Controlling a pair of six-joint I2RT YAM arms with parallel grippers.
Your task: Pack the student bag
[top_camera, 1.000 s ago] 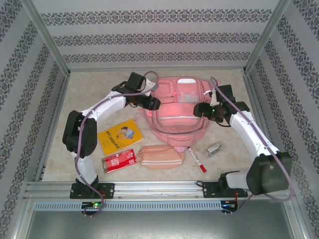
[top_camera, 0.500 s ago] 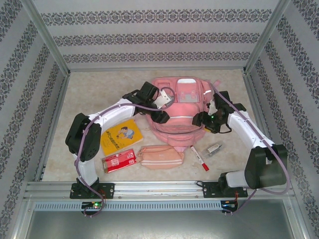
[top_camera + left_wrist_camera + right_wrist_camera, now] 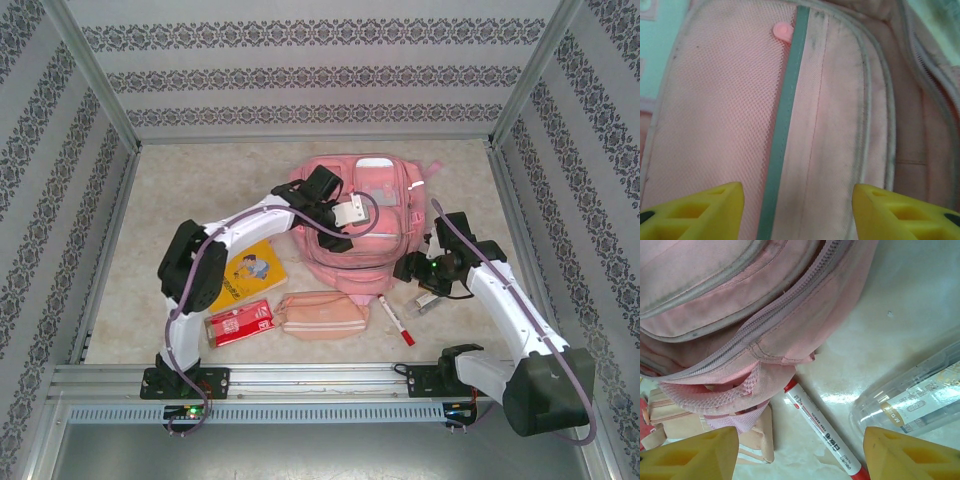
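The student bag [image 3: 375,205] is a large pink backpack lying flat mid-table. My left gripper [image 3: 342,238] hovers over its front pocket. In the left wrist view the yellow fingertips [image 3: 700,212] stand apart above pink mesh and a grey-green strip [image 3: 785,125] of the bag [image 3: 840,125], with nothing between them. My right gripper [image 3: 405,272] is off the bag's near right corner, low over the table. Its jaws [image 3: 800,455] are open above a red-capped white marker [image 3: 822,430], beside the bag's zipped edge [image 3: 740,300].
A clear plastic case [image 3: 430,300] [image 3: 915,395] lies right of the marker [image 3: 397,320]. In front of the bag lie a pink pencil pouch [image 3: 322,312], a red packet [image 3: 238,323] and a yellow booklet [image 3: 245,272]. Patterned walls and metal posts ring the table.
The left gripper swung right from the bag's left side onto its front pocket. The right gripper pulled back from the bag's right side toward me, down to the marker.
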